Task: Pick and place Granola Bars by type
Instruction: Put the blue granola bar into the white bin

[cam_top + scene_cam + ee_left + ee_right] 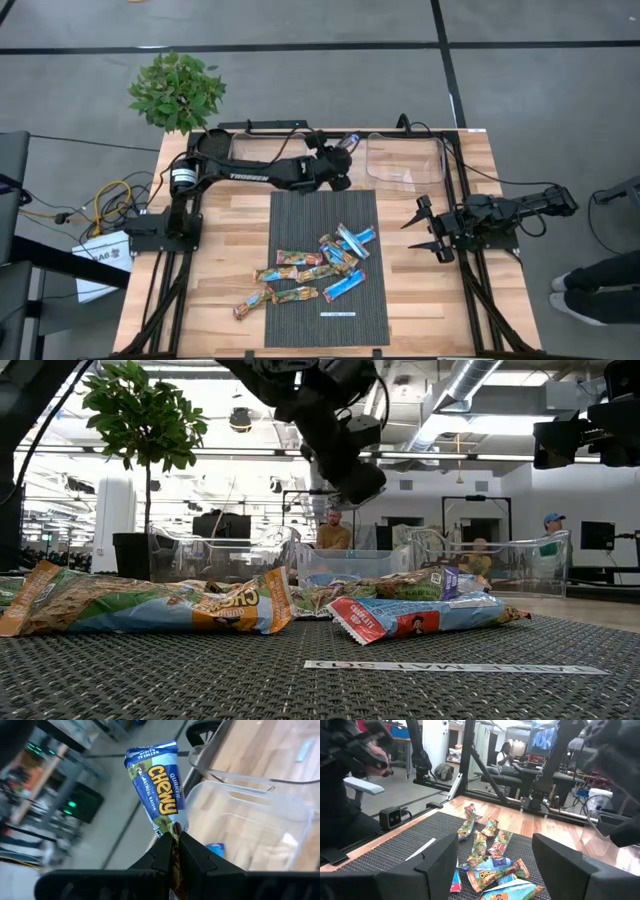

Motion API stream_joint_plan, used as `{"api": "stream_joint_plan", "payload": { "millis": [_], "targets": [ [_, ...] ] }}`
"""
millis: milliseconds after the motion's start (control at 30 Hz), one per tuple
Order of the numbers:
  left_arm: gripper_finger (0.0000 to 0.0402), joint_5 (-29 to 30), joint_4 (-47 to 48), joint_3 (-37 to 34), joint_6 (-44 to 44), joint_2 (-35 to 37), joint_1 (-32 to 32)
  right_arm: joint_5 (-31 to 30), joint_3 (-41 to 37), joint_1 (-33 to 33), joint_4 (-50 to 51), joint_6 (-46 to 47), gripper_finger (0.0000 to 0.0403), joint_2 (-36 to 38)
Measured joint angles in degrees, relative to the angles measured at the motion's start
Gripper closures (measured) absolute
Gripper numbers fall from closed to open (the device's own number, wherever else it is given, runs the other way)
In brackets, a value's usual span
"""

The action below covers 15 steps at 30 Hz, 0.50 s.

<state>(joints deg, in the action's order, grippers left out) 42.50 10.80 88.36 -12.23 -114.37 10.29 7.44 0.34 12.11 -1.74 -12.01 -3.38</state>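
Now the left gripper (345, 143), fingers clamped on a blue foil-wrapped Chewy granola bar (157, 785), hangs beside the clear plastic bin (405, 160), needing only a move over it and a release, while the right gripper (425, 230) waits wide open beside the dark mat (300, 215).

Open-plan robotics lab w/ exposed ceiling ducts (470, 380), monitors (542, 737) (people (333, 530) at desks).

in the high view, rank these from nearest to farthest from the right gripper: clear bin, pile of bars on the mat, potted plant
From the right gripper, jaws open at the table's right edge:
1. Clear bin, just beyond it at the table's far right.
2. Pile of bars, on the dark mat toward the table's middle; only slightly farther than the bin.
3. Potted plant, off the far left corner.
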Motion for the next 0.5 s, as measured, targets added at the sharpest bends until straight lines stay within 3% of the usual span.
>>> {"api": "stream_joint_plan", "payload": {
  "millis": [167,500],
  "targets": [
    [0.0384,-8.78,2.41,0.0,5.37,-0.03,2.98,0.0,0.0,0.01,0.0,0.0,0.0154,0.0],
    [0.0384,-15.25,4.45,0.13,8.36,-4.23,7.44,0.0,0.0,0.01,-0.02,-0.02,0.0154,0.03]
  ]
}}
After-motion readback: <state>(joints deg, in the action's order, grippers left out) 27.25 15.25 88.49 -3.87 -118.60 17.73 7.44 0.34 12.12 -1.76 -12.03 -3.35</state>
